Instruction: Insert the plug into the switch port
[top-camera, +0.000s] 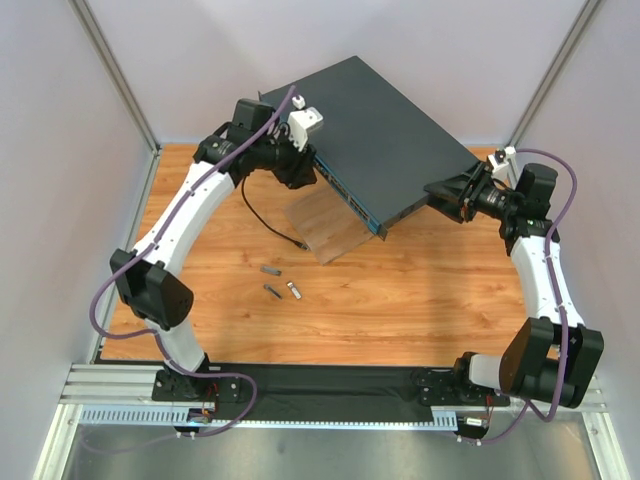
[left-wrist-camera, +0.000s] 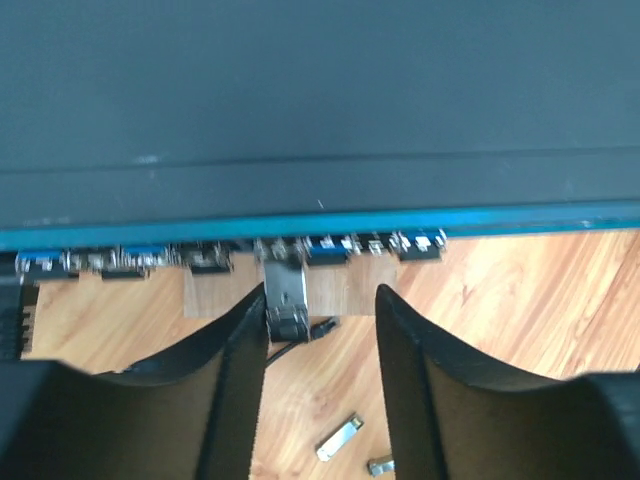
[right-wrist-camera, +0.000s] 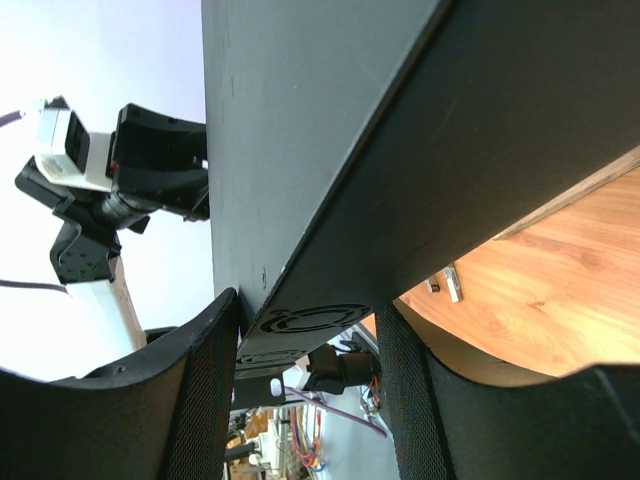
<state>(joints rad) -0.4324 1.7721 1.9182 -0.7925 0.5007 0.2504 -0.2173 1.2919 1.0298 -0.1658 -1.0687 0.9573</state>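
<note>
At the switch (labels blurred), left tool gapes; right tool clamps it.

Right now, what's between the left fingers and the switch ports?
The plug, its nose at a port of the switch, close beside one of the left fingers; the left wrist view shows it.

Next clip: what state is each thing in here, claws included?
switch: gripped at one side edge.
plug: appears seated in a front port.
cable: slack.
left claw: open, fingers either side of the plug.
right claw: shut on the switch.
small connectors: lying loose on the table.
</note>
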